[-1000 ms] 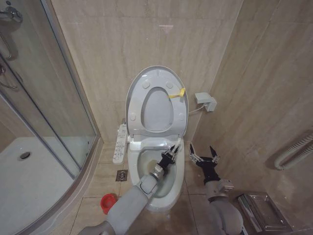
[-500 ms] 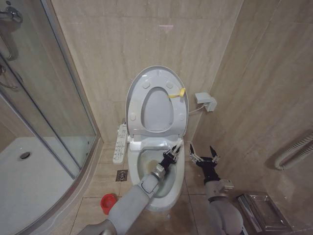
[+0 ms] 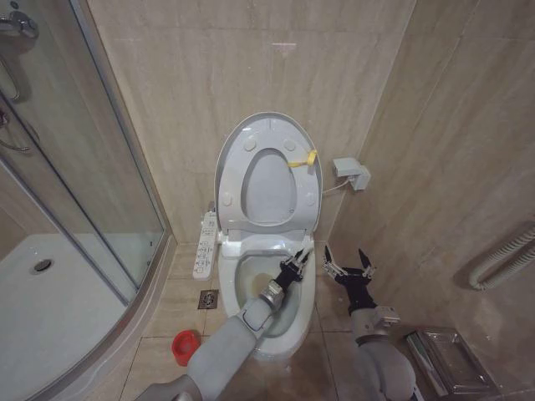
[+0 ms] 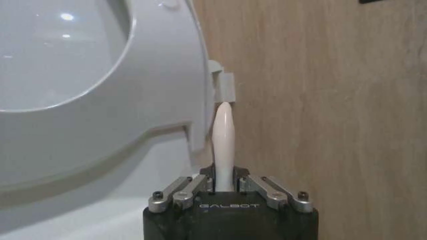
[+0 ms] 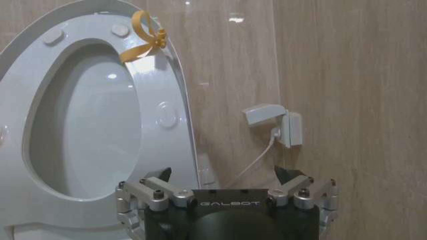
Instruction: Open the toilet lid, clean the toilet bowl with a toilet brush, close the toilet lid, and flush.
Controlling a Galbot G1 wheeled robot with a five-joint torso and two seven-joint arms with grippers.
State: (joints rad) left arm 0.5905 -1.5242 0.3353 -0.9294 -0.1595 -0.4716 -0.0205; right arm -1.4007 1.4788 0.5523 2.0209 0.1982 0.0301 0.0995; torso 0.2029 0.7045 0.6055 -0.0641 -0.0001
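We see the left gripper [image 4: 225, 192] pinching the toilet brush [image 4: 223, 145] over the toilet bowl [image 3: 251, 280]; scrubbing seems underway. At twelve o'clock the toilet lid [image 3: 269, 171] stands raised. Right gripper [image 3: 349, 266], spread, waits at three. Closing and flushing remain.

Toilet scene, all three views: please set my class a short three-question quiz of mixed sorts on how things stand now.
1. True or false: the toilet lid stands raised against the wall.
2. Which hand is shut on the toilet brush handle? A) left hand B) right hand
3. Fill in: the red holder cup stands on the ____ beside the toilet bowl.

Key: 1 true; 2 A, over the bowl, while the right hand waits open beside it; 3 floor.
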